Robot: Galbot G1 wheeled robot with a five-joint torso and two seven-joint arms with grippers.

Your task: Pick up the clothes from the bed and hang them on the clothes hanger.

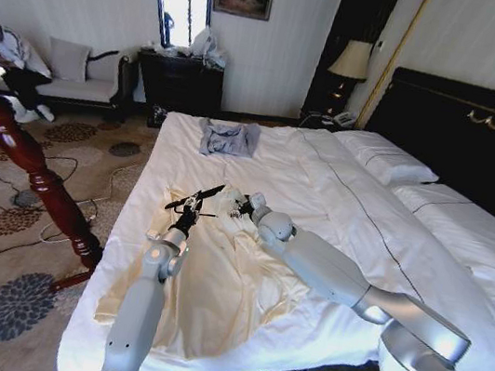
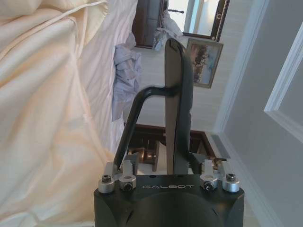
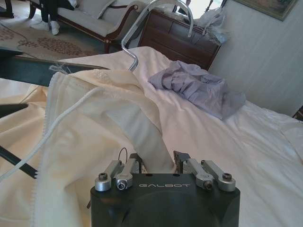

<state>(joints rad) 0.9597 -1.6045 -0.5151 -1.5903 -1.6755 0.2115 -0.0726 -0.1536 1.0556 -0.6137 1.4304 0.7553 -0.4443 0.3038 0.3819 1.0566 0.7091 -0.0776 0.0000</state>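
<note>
Cream fabric, the clothes (image 1: 213, 284), lies spread flat on the near left part of the bed (image 1: 341, 191), its lower hem near the foot edge and its collar end pointing toward the middle of the white sheets. At that collar end rests the clothes hanger (image 1: 190, 200), a thin black triangle whose silver hook shows in the right wrist view (image 3: 156, 28) curving up above the collar. The left gripper (image 1: 189, 208) reaches in from the near side over the garment, and in the left wrist view its jaws are opening around a black bar of the hanger (image 2: 177, 109), which stands up between them with a thinner black rod bending off beside it. The right gripper (image 1: 242, 207) comes in from the right, across the sheets, to the collar just beside the hanger; in the right wrist view its jaws pinch a fold of the cream cloth (image 3: 142, 137) that rises from between them toward the hanger's shoulder, where a white cord trails across the fabric. A small grey-blue garment (image 1: 229, 137) lies crumpled farther up the bed, well apart from both grippers. A dark red turned wooden post (image 1: 30, 161) slants over the patterned carpet to the left of the bed.
</note>
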